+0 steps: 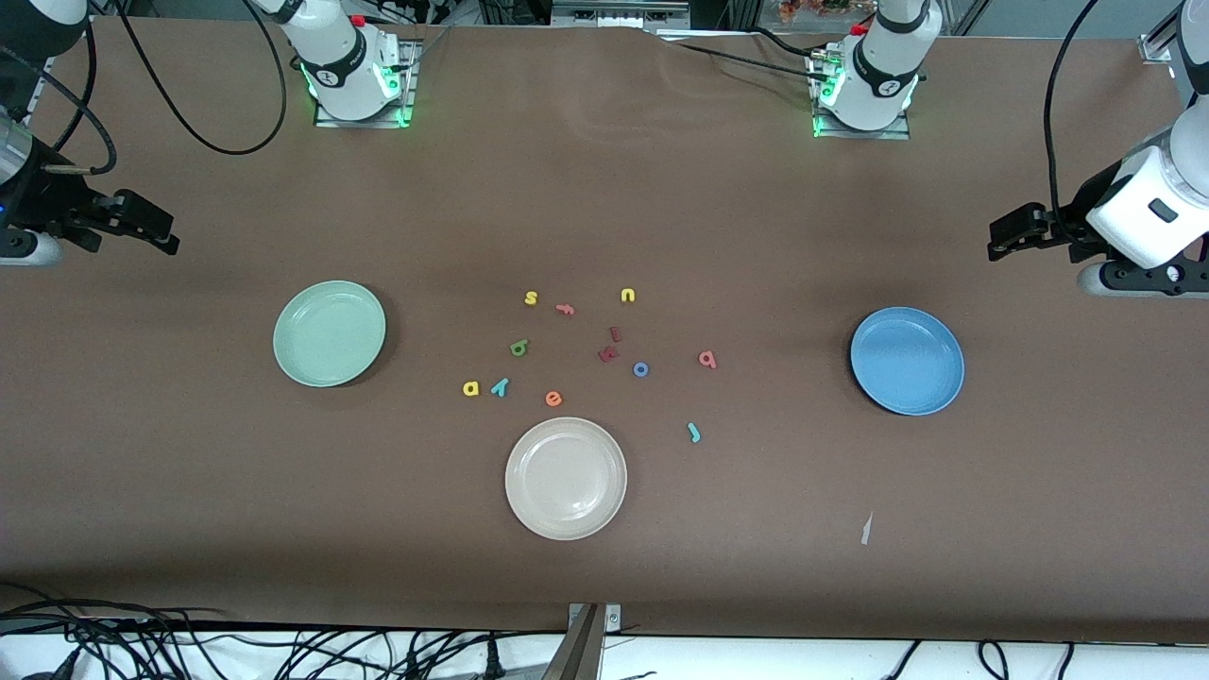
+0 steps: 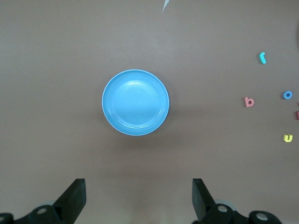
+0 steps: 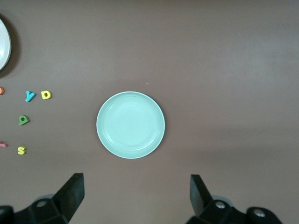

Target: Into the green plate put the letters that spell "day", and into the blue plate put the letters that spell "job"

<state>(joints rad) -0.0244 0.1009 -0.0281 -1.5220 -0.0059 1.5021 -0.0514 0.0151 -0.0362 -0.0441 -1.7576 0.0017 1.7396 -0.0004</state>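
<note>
The empty green plate (image 1: 329, 333) (image 3: 131, 124) lies toward the right arm's end of the table, and the empty blue plate (image 1: 907, 361) (image 2: 135, 102) toward the left arm's end. Between them, loose on the table, lie the olive "d" (image 1: 519, 348), yellow "a" (image 1: 470, 388), teal "y" (image 1: 500, 386), teal "j" (image 1: 694, 433), blue "o" (image 1: 640, 369) and pink "b" (image 1: 706, 359). My right gripper (image 1: 168, 236) (image 3: 137, 193) hovers open and empty at its end of the table, looking down on the green plate. My left gripper (image 1: 994, 240) (image 2: 138, 196) hovers open and empty likewise by the blue plate.
A beige-white plate (image 1: 566, 478) lies nearer the front camera than the letters. Other letters lie among them: yellow "s" (image 1: 531, 298) and "u" (image 1: 628, 296), salmon "f" (image 1: 565, 308), orange "e" (image 1: 553, 399), and two dark red ones (image 1: 610, 346). A scrap of tape (image 1: 866, 529) is stuck on the table.
</note>
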